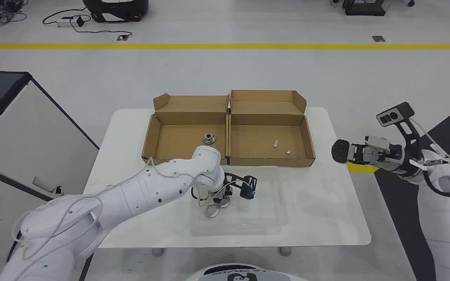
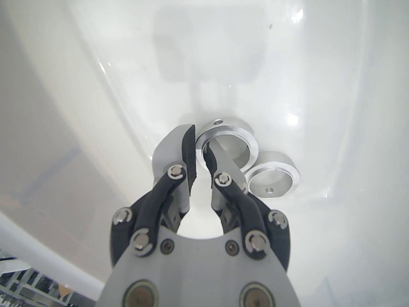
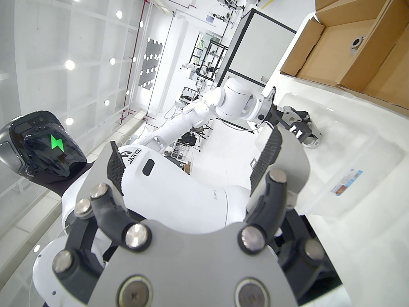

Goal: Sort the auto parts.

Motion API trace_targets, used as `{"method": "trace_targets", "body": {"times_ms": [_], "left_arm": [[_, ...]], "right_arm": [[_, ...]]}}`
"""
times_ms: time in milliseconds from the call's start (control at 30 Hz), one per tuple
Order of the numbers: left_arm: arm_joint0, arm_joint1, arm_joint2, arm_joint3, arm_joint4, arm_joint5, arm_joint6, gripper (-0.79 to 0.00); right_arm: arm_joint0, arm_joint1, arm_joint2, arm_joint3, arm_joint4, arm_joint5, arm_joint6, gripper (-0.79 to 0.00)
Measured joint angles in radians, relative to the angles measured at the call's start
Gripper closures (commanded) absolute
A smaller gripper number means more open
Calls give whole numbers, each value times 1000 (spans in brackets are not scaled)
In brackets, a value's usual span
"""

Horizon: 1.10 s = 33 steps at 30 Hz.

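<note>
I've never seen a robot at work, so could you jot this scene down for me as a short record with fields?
surface: white table with a clear tray on it
left gripper: down in the tray, fingers pinching the wall of a metal ring, one inside, one outside
second ring: in the tray, touching the pinched one
left box: open cardboard, holds one metal part
right box: open cardboard, holds small pale parts
right gripper: open, out past the table's edge, holding nothing
</note>
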Motion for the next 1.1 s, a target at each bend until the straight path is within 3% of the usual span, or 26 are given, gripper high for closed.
{"method": "trace_targets", "body": {"times_ms": [333,800,1100], "left_arm": [[-22,3,0,-22,-1,0,0,0],[-126,24,-47,-182,-79,36,-32,0],[-129,28,-137,-211,-22,43,123,0]], "right_arm": [[0,0,0,0,0,0,0,-785],[0,0,0,0,0,0,0,-785],[0,0,0,0,0,0,0,-785]]}}
